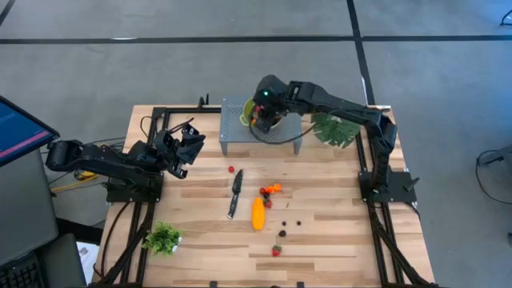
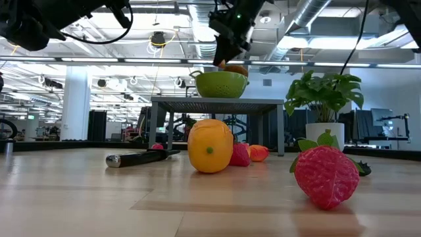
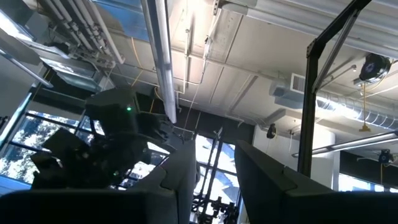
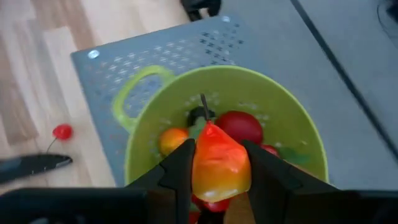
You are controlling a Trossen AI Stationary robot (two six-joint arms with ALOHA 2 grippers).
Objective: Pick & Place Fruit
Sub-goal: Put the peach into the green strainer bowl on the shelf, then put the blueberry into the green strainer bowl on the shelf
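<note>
An orange-red pear (image 4: 219, 163) sits pinched above the green colander (image 4: 149, 143) of fruit. A yellow-orange fruit (image 1: 258, 213), strawberries (image 1: 276, 250) and small balls (image 1: 274, 189) lie scattered on the worktop (image 1: 336, 232).

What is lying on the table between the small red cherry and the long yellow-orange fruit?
The black-handled knife lies between the cherry and the yellow-orange fruit, seen in the high view.

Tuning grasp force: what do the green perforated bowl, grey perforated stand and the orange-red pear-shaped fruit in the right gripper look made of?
Green perforated bowl: likely moulded plastic, matte, uniform colour, loop handle.
Grey perforated stand: probably painted sheet metal, thin flat top with punched holes, slim legs.
Orange-red pear-shaped fruit, pinched in the right gripper: looks like glossy plastic or foam, smooth sheen; cannot tell which.
</note>
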